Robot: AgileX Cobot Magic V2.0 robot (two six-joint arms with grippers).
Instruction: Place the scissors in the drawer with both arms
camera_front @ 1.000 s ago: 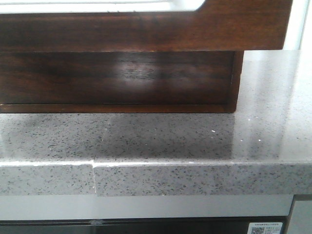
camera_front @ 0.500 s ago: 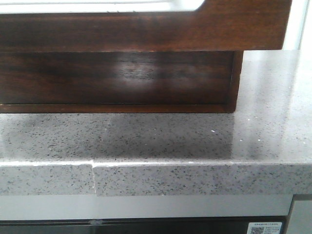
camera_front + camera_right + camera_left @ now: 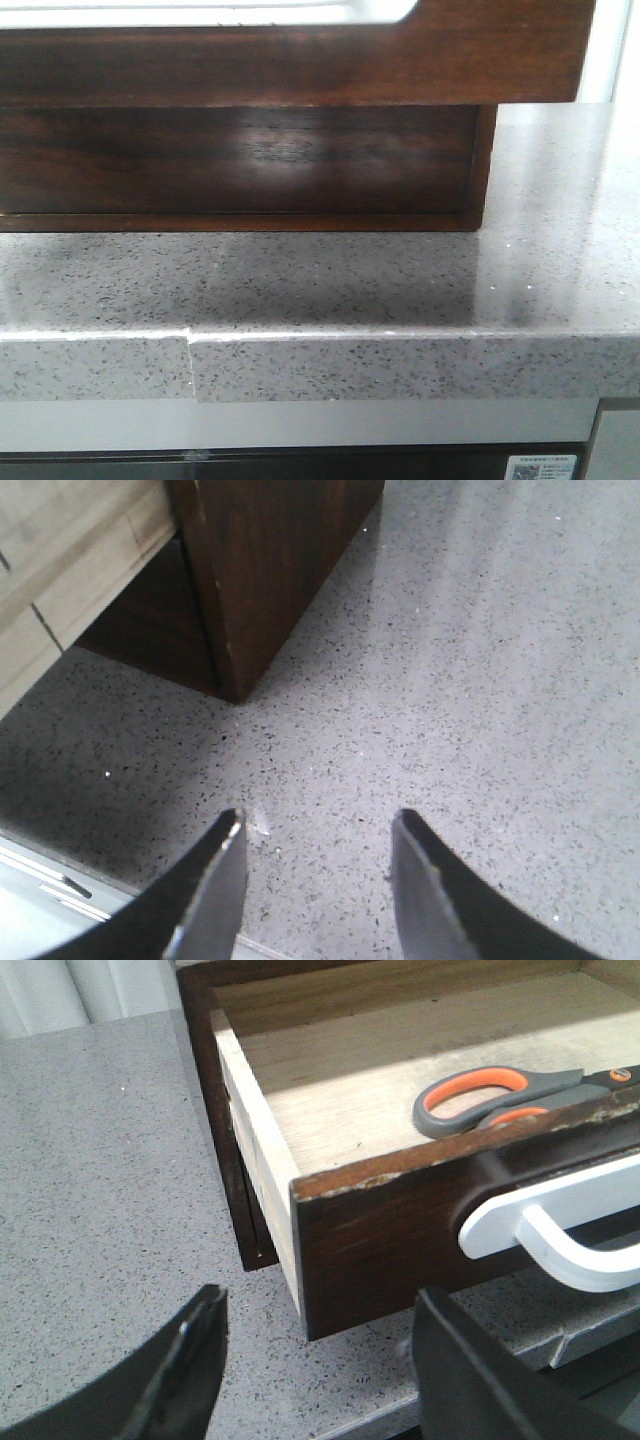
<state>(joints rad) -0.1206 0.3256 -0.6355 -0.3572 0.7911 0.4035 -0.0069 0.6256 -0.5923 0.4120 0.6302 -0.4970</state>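
Note:
The drawer (image 3: 400, 1230) stands pulled out of its cabinet; in the front view its dark reddish-brown front (image 3: 300, 65) fills the top. The scissors (image 3: 500, 1100), with grey and orange handles, lie on the pale wooden floor inside the drawer, just behind the front. My left gripper (image 3: 320, 1305) is open and empty, low over the counter just in front of the drawer's front corner. My right gripper (image 3: 318, 820) is open and empty over the counter beside the cabinet's corner (image 3: 260, 570). The drawer's pale side (image 3: 60, 570) shows there. Neither gripper shows in the front view.
A white curved handle (image 3: 560, 1230) sits at the notch of the drawer front. The dark cabinet frame (image 3: 240, 165) stands on a speckled grey stone counter (image 3: 330, 280), whose front edge (image 3: 330, 365) runs just below. The counter's edge also shows near my right gripper (image 3: 40, 875).

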